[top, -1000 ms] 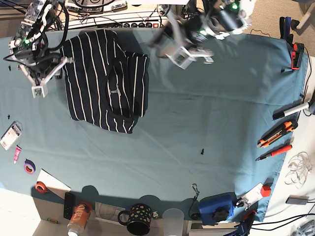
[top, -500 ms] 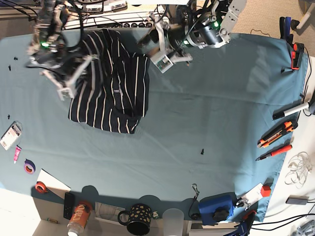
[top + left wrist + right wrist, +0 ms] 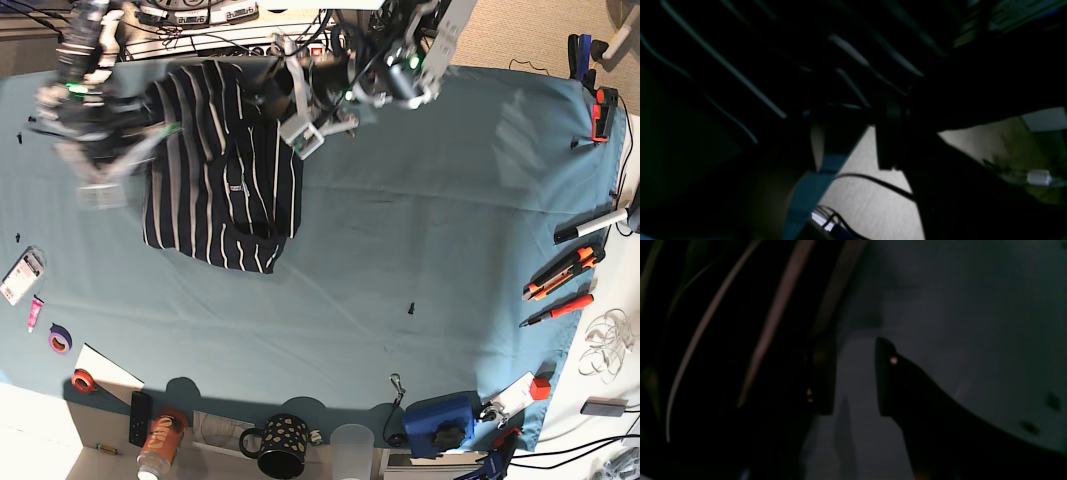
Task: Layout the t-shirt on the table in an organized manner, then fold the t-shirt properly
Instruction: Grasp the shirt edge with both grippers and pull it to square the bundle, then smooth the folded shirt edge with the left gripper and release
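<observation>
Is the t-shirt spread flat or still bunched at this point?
Bunched. The t-shirt lies in a compact heap with layers overlapping; no sleeves laid out on the table.

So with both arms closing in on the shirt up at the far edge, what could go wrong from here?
1. The shirt lies bunched and doubled, so a pinch could catch several layers and fold it crooked.
2. It sits close to the table's far edge, so a pull that way could drag it off.
3. Both wrist views are too dark to confirm a grip.
</observation>
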Tool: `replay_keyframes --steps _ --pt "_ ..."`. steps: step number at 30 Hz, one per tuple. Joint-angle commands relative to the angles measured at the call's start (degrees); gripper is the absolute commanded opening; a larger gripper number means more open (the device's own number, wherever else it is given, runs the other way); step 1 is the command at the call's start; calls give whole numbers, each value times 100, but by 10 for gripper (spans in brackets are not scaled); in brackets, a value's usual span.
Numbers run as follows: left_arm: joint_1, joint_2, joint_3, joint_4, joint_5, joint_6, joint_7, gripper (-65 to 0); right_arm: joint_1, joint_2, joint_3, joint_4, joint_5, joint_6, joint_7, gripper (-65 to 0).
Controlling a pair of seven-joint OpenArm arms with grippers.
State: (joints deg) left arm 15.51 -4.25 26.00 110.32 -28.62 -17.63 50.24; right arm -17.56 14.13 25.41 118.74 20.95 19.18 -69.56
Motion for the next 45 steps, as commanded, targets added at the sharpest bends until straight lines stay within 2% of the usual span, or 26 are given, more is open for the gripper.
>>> replay_keyframes --steps 1,4,7,11,14,17,20,25,29,33,35,36,38,45 --pt "-87 46 13 -44 -103 -22 -129 -400 28 66 240 105 -4 -26 103 -452" --pt "-278 76 20 -389 -120 -26 -227 -400 26 66 802 105 -17 -87 4 -452" --pt "-450 76 133 -544 -256 -24 -225 -400 26 66 1115 103 -422 -85 -122 -452" --pt "-522 79 396 -560 -251 -22 -229 -400 24 66 1255 76 -1021 -85 -120 -452" --pt "-518 96 597 -560 -203 -22 -232 -400 24 66 1252 76 -1051 -85 -127 -452" --pt "-520 234 673 -570 120 2 -273 -400 26 66 1252 76 -1049 -85 -133 -452" --pt "-538 297 671 -573 229 411 -420 -400 26 66 1252 76 -1049 -83 -203 -452" --pt "-601 299 671 -575 555 667 -304 -400 24 66 1252 79 -1051 -83 -289 -452" --pt "-599 337 673 -595 553 833 -286 -400 24 66 1252 79 -1049 -81 -289 -452" --pt "-599 413 673 -669 564 1150 -273 -401 26 66 1252 79 -1049 -81 -286 -452" --pt "-599 422 678 -669 654 1281 -273 -447 26 66 1252 79 -1051 -81 -286 -453" --pt "-601 424 678 -669 708 1296 -275 -496 26 66 1252 79 -1049 -81 -284 -452" --pt "-601 424 678 -669 750 1294 -273 -644 26 66 1252 79 -1051 -81 -256 -452" --pt "-621 424 675 -564 750 1268 -177 -650 26 66 1252 79 -1049 -81 -142 -452"
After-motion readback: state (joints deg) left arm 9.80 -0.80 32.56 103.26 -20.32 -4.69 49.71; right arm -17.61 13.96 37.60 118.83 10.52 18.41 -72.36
